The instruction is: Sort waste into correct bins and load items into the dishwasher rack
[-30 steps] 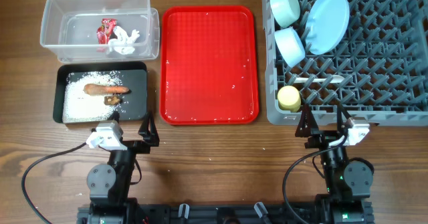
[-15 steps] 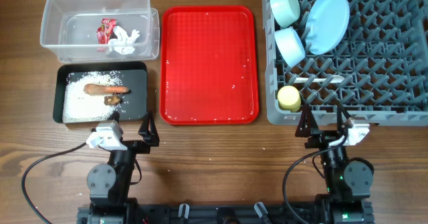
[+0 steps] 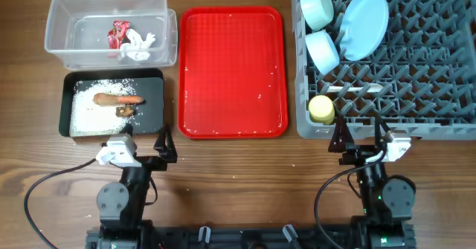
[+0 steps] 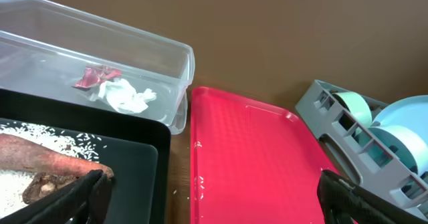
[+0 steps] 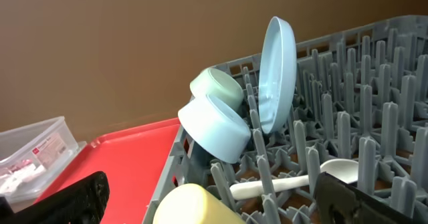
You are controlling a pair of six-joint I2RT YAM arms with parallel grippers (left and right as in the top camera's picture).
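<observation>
Red flat plastic serving tray [image 3: 233,70] shows overhead. Left of it, a clear rectangular plastic tub [image 3: 74,4] holds the crumpled red-and-white wrapper [image 3: 117,35] and white paper scrap [image 3: 140,48]. A shallow black rectangular tray [image 3: 65,108], also left, holds loose white rice [image 3: 89,115], an orange-brown carrot-like stick [image 3: 117,98] and a small brown food chunk [image 3: 126,111]. Right of it, the large grey pegged crate [image 3: 424,78] carries the round light-blue plate [image 3: 364,22], small light-blue bowl [image 3: 323,50], pale green-white bowl [image 3: 317,6] and small yellow cup [image 3: 321,109].

Left wrist: the left gripper [image 4: 212,182] has its fingers spread wide, empty.

Right wrist: the right gripper [image 5: 210,184] is likewise agape, holding nothing; a white plastic spoon [image 5: 334,170] lies among the crate's pegs.
</observation>
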